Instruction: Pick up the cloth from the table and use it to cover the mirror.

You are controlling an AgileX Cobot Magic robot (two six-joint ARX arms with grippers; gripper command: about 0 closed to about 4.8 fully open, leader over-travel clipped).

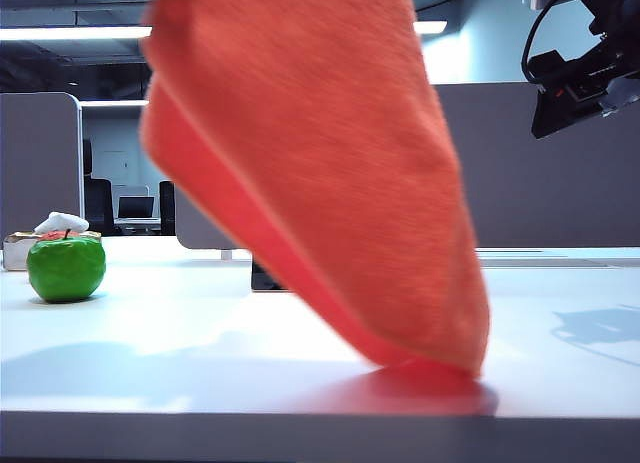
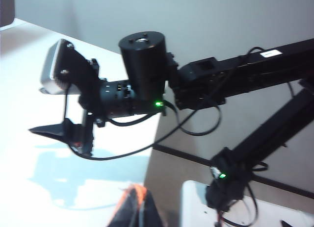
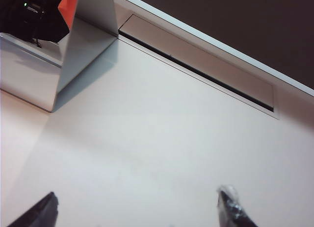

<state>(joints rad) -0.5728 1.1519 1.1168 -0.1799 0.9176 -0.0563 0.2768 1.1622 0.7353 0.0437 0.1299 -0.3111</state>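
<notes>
The white worktop (image 1: 200, 333) spans the whole exterior view, and its pale front edge runs along 6 o'clock. You have open surface from 7 to 9 o'clock and again at 4 o'clock. A grey partition (image 1: 560, 173) closes off the far side from 1 to 3 o'clock.

The cloth (image 1: 330, 173), bright orange and fuzzy, fills the middle of that view. It hangs from 12 o'clock as a long folded drape narrowing toward 5 o'clock, where its lowest corner touches the worktop. The left wrist view shows an orange strip of it (image 2: 139, 193) pinched in the closed fingers of your left claw (image 2: 135, 212), so this claw is gripping the cloth.

The mirror (image 1: 264, 279) shows only as a dark sliver just behind the cloth's left edge, near the centre. The right wrist view shows it (image 3: 86, 40) standing upright on the worktop beside a long cable slot (image 3: 196, 65).

Your right arm (image 1: 585, 73) hangs in the air at 2 o'clock, well clear of the cloth. Your right claw (image 3: 132, 212) is spread wide with nothing between its fingertips, only bare worktop beneath.

A green apple (image 1: 66, 268) sits at 9 o'clock, well apart from the cloth. A low pale box (image 1: 18, 251) stands just behind it; you cannot tell what it holds.
</notes>
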